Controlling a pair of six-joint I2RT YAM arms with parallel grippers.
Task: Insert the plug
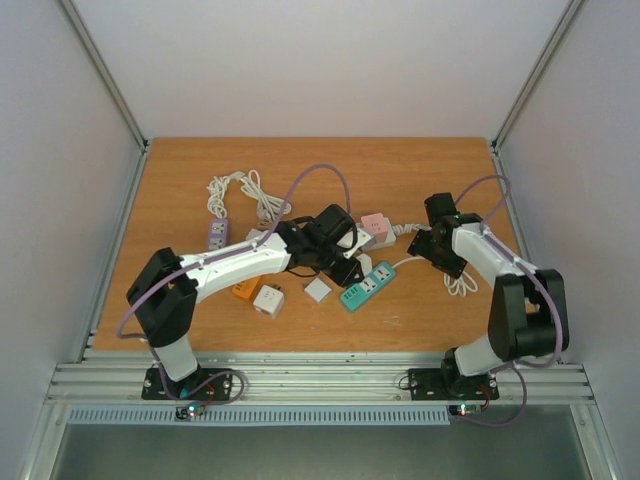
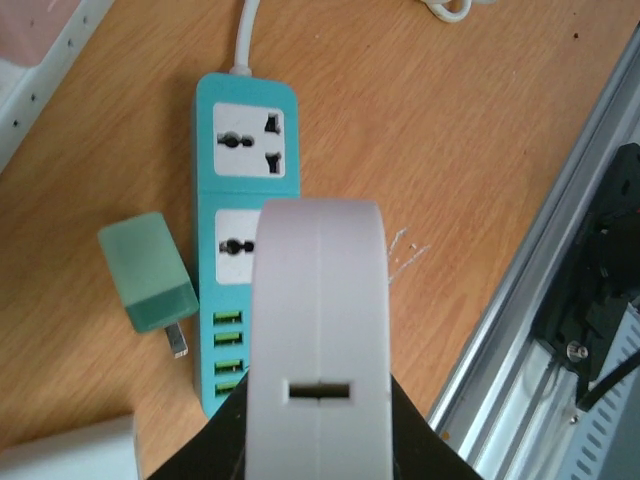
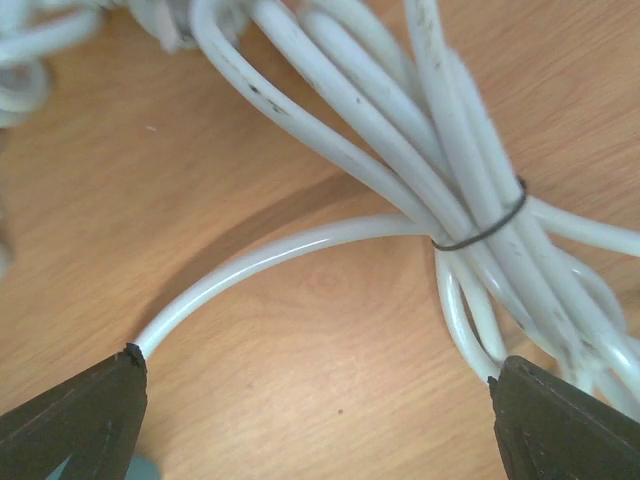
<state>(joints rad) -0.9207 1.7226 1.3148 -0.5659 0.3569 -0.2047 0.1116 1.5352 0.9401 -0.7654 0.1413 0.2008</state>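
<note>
The left pincer is pinching the white plug over the green strip to push it in, while the right pincer is hanging spread wide.

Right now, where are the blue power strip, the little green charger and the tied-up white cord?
power strip (image 2: 240,195): left wrist view, on the blue band between its two sockets.
green charger (image 2: 148,270): left wrist view, on its body.
white cord (image 3: 455,170): right wrist view, on the strands above the black tie.
</note>
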